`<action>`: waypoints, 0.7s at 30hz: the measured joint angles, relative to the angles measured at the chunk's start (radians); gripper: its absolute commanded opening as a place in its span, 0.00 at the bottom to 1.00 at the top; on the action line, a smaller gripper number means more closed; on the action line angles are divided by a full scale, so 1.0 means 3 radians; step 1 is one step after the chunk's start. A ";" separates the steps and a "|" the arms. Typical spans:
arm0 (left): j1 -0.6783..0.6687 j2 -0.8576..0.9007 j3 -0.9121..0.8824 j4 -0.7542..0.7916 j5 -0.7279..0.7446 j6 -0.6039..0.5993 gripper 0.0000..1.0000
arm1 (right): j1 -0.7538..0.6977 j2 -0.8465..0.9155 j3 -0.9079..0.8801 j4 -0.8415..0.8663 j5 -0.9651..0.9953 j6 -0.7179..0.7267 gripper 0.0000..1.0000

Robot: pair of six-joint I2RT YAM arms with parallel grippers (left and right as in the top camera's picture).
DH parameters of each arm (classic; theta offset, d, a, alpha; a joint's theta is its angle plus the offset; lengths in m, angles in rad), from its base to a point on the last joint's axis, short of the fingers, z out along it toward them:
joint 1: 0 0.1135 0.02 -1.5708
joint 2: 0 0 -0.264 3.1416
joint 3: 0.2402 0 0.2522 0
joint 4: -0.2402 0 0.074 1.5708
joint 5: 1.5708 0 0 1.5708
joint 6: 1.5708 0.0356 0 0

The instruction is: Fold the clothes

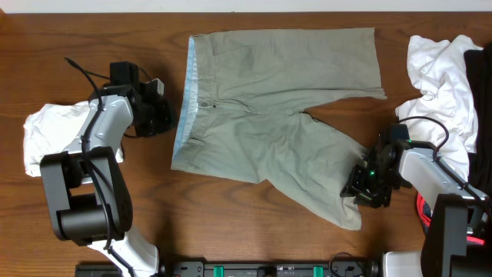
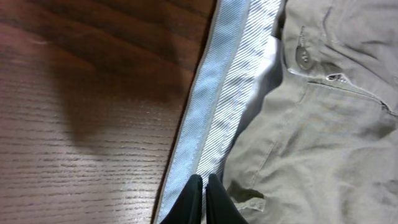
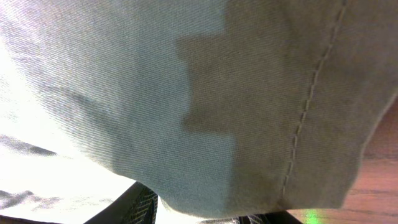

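Filling the right wrist view, khaki-beige cotton shorts hang right against the lens, a stitched seam running down the cloth. Below the fabric show the fingertips of the right gripper, so I can tell that its jaws are apart. From overhead, that gripper sits at the outer edge of the nearer leg, close to the hem.

The shorts lie spread flat across the middle of the brown wooden table, with the waist toward the left arm and both legs toward the right arm. The farther leg lies straight and the nearer one angles toward the front edge. A pale blue striped waistband lining is turned outward along the waist edge, and a small round button lies just beside it on the khaki.

The left gripper has its black fingers pressed together, tips at the lining. Whether any cloth is caught between them I cannot tell.

A crumpled white garment lies beside the left arm. A second rumpled white garment is heaped at the far right, with a black garment against it.
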State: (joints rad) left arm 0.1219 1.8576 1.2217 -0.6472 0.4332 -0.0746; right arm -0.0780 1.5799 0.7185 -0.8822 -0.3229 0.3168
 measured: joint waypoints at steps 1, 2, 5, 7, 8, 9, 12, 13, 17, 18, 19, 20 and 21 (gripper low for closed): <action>0.0000 0.0000 0.0000 -0.0003 -0.0006 -0.0001 0.07 | 0.0000 0.0000 0.0000 0.0001 0.0001 0.0000 0.39; 0.0000 0.0000 0.0000 -0.0006 -0.0011 -0.0003 0.06 | 0.0000 0.0000 0.0000 0.0000 0.0001 0.0000 0.39; -0.0001 0.0000 0.0000 -0.0036 -0.0024 -0.0011 0.06 | 0.0000 0.0000 0.0000 0.0000 0.0000 0.0000 0.38; -0.0001 0.0000 0.0000 -0.0037 -0.0025 -0.0013 0.06 | 0.0000 0.0000 0.0000 0.0001 0.0001 -0.0001 0.39; -0.0001 0.0000 0.0000 -0.0038 -0.0027 -0.0013 0.06 | 0.0000 0.0000 0.0000 0.0000 0.0001 -0.0005 0.39; -0.0001 0.0000 0.0000 -0.0038 -0.0027 -0.0013 0.06 | 0.0000 0.0000 0.0000 0.0000 0.0001 -0.0010 0.39; -0.0001 0.0000 0.0000 -0.0041 -0.0034 -0.0013 0.06 | 0.0000 0.0000 0.0000 0.0000 0.0001 -0.0017 0.39; -0.0003 0.0000 0.0000 -0.0045 -0.0038 -0.0013 0.06 | 0.0000 0.0000 0.0000 0.0000 0.0001 -0.0020 0.39; -0.0004 0.0000 0.0000 -0.0060 -0.0050 -0.0013 0.06 | 0.0000 0.0000 0.0000 -0.0001 0.0000 -0.0023 0.39; -0.0004 0.0000 0.0000 -0.0061 -0.0050 -0.0013 0.06 | 0.0000 0.0000 0.0000 -0.0001 0.0000 -0.0023 0.39; -0.0004 0.0000 0.0000 -0.0061 -0.0050 -0.0013 0.06 | 0.0000 0.0000 0.0000 -0.0003 0.0000 -0.0023 0.39; -0.0004 0.0000 0.0000 -0.0061 -0.0050 -0.0013 0.06 | 0.0000 0.0000 0.0000 -0.0003 0.0000 -0.0023 0.39; -0.0004 0.0000 0.0000 -0.0061 -0.0050 -0.0013 0.06 | 0.0000 0.0000 0.0000 -0.0001 -0.0001 -0.0023 0.39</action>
State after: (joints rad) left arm 0.1207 1.8576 1.2217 -0.6655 0.4183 -0.0784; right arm -0.0780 1.5799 0.7185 -0.8825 -0.3233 0.3099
